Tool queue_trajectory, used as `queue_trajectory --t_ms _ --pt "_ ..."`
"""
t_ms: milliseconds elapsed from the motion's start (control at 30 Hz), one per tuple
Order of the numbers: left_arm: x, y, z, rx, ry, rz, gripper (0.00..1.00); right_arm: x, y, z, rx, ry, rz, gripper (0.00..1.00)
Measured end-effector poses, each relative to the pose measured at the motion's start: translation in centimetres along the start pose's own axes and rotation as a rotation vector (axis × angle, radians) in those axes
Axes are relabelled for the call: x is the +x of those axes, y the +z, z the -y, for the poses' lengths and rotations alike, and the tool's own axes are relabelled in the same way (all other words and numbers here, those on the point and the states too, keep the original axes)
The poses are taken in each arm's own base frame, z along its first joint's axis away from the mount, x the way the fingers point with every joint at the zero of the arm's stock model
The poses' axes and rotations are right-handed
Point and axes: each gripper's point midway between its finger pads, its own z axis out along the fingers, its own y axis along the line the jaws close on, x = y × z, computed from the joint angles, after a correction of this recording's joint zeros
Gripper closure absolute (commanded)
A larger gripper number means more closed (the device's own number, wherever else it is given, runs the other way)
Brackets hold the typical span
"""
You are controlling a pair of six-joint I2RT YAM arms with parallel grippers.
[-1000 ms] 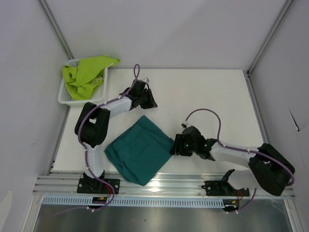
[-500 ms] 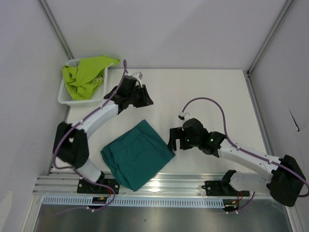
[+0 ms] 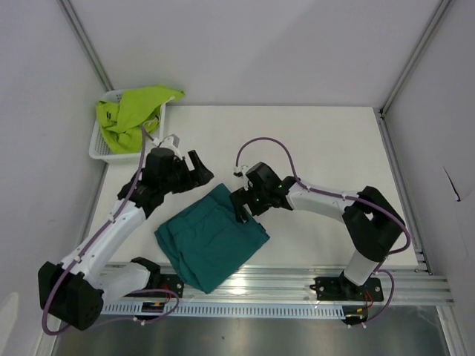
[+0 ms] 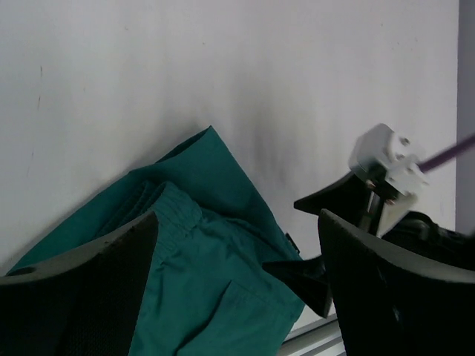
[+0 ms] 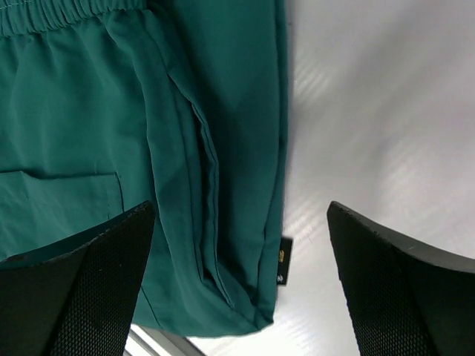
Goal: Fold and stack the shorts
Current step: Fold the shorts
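The dark teal shorts (image 3: pixel 211 239) lie folded flat near the table's front edge, seen too in the left wrist view (image 4: pixel 200 259) and the right wrist view (image 5: pixel 96 111). The lime shorts (image 3: pixel 135 113) are heaped in the white basket (image 3: pixel 99 146) at the far left. My left gripper (image 3: pixel 200 175) hovers open just beyond the teal pair's far corner, nothing between its fingers (image 4: pixel 89 289). My right gripper (image 3: pixel 237 205) stands open over that pair's right edge, where a small black label (image 5: pixel 282 259) shows; its fingers (image 5: pixel 82 282) hold nothing.
The aluminium rail (image 3: pixel 297 285) runs along the near edge right below the teal shorts. The right arm's gripper and white cable plug (image 4: pixel 386 152) show close in the left wrist view. Grey walls enclose the white table (image 3: pixel 326 148).
The left gripper came back toward the teal shorts' far corner and opened. The right arm swung left to the shorts' right edge, its jaws spreading wide. The shorts shifted slightly left.
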Motion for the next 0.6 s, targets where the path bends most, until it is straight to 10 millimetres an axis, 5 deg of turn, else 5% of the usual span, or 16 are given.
queue_trajectory --t_ms 300,500,533,600 --pt "0.2 -4.5 -0.8 0.013 -0.01 0.104 0.09 0.1 2.8 -1.5 -0.068 -0.056 -0.05 0.07" --pt "1.2 -5.7 -2.0 -0.007 -0.011 0.113 0.09 0.0 4.5 -1.6 -0.046 -0.083 -0.066 0.37" --pt "1.4 -5.7 -2.2 -0.015 -0.012 0.114 0.09 0.0 4.6 -1.5 -0.036 -0.085 -0.065 0.55" --pt "1.6 -5.7 -2.5 -0.027 -0.012 0.111 0.09 -0.3 4.9 -1.3 -0.019 -0.087 -0.058 0.7"
